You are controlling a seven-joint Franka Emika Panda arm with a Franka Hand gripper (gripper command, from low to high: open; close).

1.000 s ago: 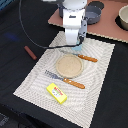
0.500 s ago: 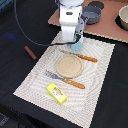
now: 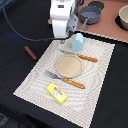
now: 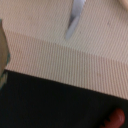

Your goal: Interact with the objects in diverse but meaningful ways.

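A light blue cup stands upright at the far edge of the striped placemat. My gripper hangs just to the exterior view's left of the cup; its fingers are open. The grey pot sits behind on a brown board. A brown sausage lies on the black table off the mat; its end shows in the wrist view. A yellow packet with a red label lies at the mat's near edge. A pale shape at the wrist view's edge is unclear.
A round wooden plate lies mid-mat between an orange-handled knife and an orange-handled fork. The knife blade shows in the wrist view. A bowl stands on the brown board at the back right.
The arm has shifted slightly toward the exterior view's left and back. The cup and the other items stay where they were.
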